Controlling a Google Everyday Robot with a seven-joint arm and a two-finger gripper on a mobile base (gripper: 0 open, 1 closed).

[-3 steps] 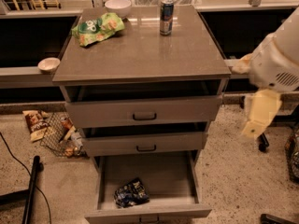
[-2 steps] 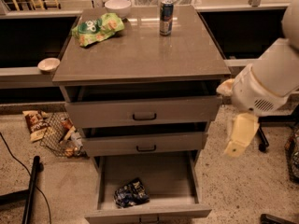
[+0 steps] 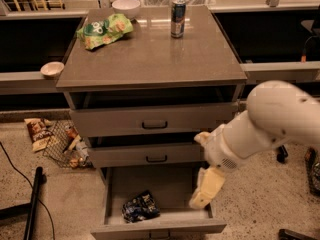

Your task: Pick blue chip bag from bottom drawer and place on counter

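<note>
Gripper (image 3: 206, 194) hangs over the open bottom drawer's (image 3: 157, 228) right side
Blue bag (image 3: 141, 206) lies at the drawer's front left, apart from the gripper; open or closed, I cannot tell; green bag (image 3: 104, 30) and can (image 3: 178, 18) on the counter (image 3: 150, 54)

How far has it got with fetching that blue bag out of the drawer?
Done: the bottom drawer stands open. In hand: the gripper hangs over the drawer's right side, apart from the blue chip bag lying inside. Left: grasp it, lift it, set it on the counter.
</note>
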